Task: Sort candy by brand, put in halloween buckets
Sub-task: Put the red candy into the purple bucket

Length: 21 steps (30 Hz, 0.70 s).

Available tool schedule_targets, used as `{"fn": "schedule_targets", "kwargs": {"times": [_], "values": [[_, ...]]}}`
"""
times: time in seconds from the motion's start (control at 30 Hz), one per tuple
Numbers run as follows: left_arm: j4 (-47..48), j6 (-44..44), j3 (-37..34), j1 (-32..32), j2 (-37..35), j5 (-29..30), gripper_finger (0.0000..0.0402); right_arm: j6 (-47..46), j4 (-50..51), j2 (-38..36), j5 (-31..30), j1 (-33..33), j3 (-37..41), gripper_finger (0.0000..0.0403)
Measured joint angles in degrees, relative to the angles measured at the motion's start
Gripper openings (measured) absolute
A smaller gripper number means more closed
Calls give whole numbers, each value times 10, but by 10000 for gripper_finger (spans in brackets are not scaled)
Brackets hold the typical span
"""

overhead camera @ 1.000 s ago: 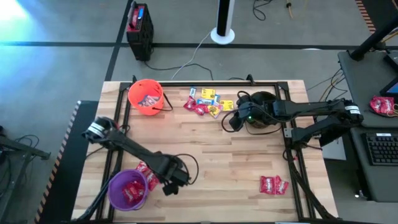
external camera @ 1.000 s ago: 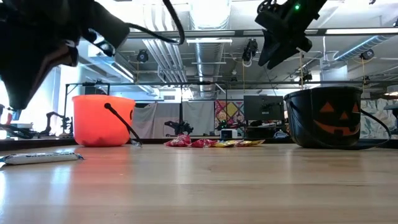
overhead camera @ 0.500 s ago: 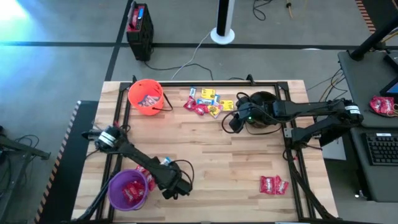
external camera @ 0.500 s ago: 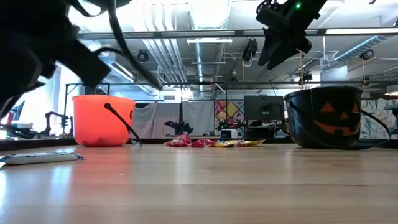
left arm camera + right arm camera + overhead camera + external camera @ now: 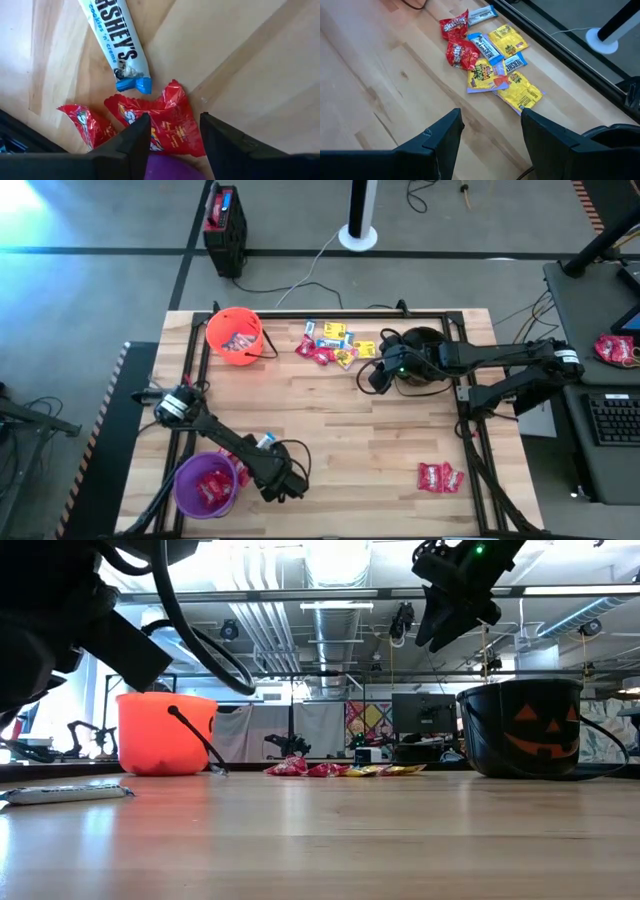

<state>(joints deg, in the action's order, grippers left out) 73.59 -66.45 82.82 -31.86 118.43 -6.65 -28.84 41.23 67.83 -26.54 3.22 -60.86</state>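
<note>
the left gripper [image 5: 283,485] hangs low near the table's front-left corner, just beside the purple bucket [image 5: 206,485]. its fingers [image 5: 131,142] are spread, pointed down over a red candy packet [image 5: 164,121]. a second red packet [image 5: 86,124] lies beside that one and a blue-and-white hershey's bar [image 5: 117,42] lies close by, its blue end nearly touching the red wrapper. the purple bucket holds red packets.

the right gripper [image 5: 377,375] hovers above the table near its back-right area, beside the black bucket [image 5: 420,356], fingers [image 5: 439,143] apart and holding nothing. the black bucket carries an orange pumpkin face [image 5: 530,728] on its wall.

the main candy pile [image 5: 331,345] sits at the back edge, between the orange bucket [image 5: 234,335] and the black one — red, yellow and blue-and-white packets, flat and crinkly, some overlapping. the orange bucket has packets inside. a small cluster of red packets [image 5: 439,476] lies near the front-right corner, well apart from everything else.

the table [image 5: 350,430] is pale wooden planks with a black frame — three buckets stand on it. beyond it, the floor is grey with cables, and the low view shows a workshop with ceiling pipes.
</note>
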Motion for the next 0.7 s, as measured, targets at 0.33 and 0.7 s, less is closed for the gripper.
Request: {"fn": "schedule_targets", "kwargs": {"times": [0.33,0.7], "values": [[-9,-3,-5,-2,4,1,135,0,0,0,0,0,0,196],[-45,2,-41,-8,2,-6,134,-5,0,0,-4,0,0,196]]}}
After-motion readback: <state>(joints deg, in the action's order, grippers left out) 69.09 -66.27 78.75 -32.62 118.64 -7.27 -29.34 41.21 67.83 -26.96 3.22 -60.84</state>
